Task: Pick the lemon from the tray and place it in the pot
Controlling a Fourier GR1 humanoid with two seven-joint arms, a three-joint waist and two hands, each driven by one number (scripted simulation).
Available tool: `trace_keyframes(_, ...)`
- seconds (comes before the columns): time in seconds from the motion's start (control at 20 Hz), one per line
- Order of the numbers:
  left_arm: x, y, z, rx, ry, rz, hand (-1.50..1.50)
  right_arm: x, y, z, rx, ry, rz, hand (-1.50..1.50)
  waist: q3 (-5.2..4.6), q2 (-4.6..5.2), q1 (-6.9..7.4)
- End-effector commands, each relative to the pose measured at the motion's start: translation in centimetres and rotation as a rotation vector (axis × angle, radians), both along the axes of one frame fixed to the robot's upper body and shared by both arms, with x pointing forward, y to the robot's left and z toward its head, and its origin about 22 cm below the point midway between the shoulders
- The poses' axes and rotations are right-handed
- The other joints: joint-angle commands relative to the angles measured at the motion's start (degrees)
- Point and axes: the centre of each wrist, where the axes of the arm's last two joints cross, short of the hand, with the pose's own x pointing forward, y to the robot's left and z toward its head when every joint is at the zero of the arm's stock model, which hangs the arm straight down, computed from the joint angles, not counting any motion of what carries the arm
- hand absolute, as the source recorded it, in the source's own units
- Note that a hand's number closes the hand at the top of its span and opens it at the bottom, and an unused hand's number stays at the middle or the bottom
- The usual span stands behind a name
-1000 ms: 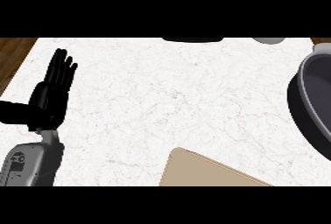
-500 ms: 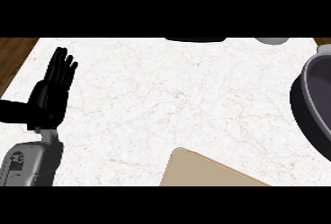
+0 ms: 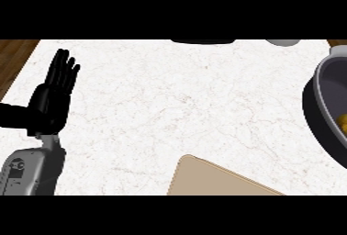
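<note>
Left hand (image 3: 51,98) resting at the left edge of the head view, over the white marbled counter (image 3: 183,105), fingers straight and pointing up toward the far edge, close together rather than spread, thumb jutting out to the left, nothing held. Grey forearm (image 3: 30,170) below it, rising from the lower left corner. Right hand nowhere in the view. At the right edge, part of a dark grey pot (image 3: 325,110), cut off by the frame, thick rim curving down along the counter. Inside the pot, low against its inner wall, a small patch of yellow-orange (image 3: 341,123), probably the lemon, though too little shown to be sure of the shape. At the bottom centre, one corner of a tan tray (image 3: 210,181), flat on the counter, its visible surface bare, well apart from the left hand and separate from the pot. Along the far edge, a dark object (image 3: 202,41) and a pale rounded one (image 3: 283,42), both cropped, identity impossible to tell. Brown wood (image 3: 15,50) at the upper left corner beyond the counter's edge.
</note>
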Motion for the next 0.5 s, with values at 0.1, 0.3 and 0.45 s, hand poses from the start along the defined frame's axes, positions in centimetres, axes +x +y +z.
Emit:
trace_keyframes(0.1,-0.7,0.3,-1.3,0.009,0.002,0.029,0.00,0.0,-1.0,0.7,0.260,-0.099,0.037,-1.50,-0.07,-0.24,-0.72)
trace_keyframes(0.3,0.0,-0.2,-0.5,0.007,0.000,0.017,0.00,-1.7,-2.6,0.4,0.421,-0.055,-0.044,-1.50,-0.03,-0.10,-0.96)
trace_keyframes(0.45,0.1,2.1,-0.7,-0.008,0.004,0.012,0.00,-0.1,-2.4,2.4,0.515,-0.082,-0.077,-1.50,-0.07,-0.05,-0.51)
